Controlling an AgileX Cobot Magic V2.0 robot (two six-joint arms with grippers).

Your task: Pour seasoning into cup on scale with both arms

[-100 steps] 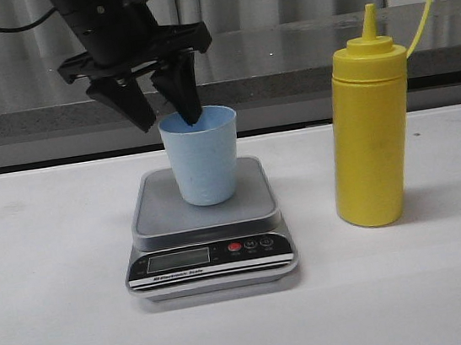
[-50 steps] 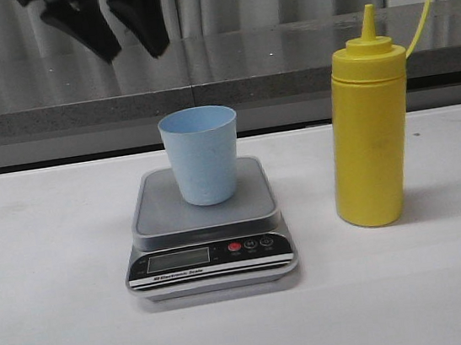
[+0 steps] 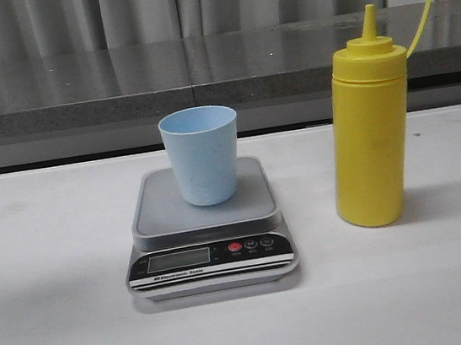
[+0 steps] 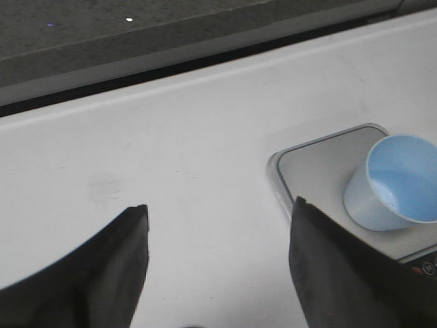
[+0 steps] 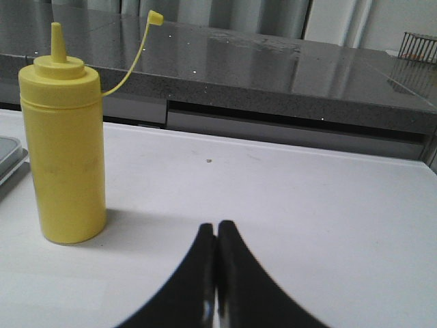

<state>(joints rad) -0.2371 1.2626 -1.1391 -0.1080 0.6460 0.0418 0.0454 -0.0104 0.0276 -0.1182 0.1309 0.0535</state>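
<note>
The light blue cup (image 3: 202, 154) stands upright on the silver-grey scale (image 3: 208, 235) at the table's middle; both also show in the left wrist view, cup (image 4: 396, 183) on scale (image 4: 319, 161). The tall yellow seasoning bottle (image 3: 371, 133) stands upright to the right of the scale, cap strap sticking up; it also shows in the right wrist view (image 5: 63, 147). My left gripper (image 4: 218, 208) is open and empty, high above the bare table left of the scale. My right gripper (image 5: 217, 227) is shut and empty, well above the table to the right of the bottle.
A dark grey stone counter (image 3: 217, 68) runs behind the white table (image 3: 64, 330), with a dark gap under it. A wire rack (image 5: 418, 46) stands on the counter at the far right.
My left gripper, which stood open around the cup's rim, has lifted up and to the left, out of the front view. The cup stays on the scale. The bottle has not moved.
</note>
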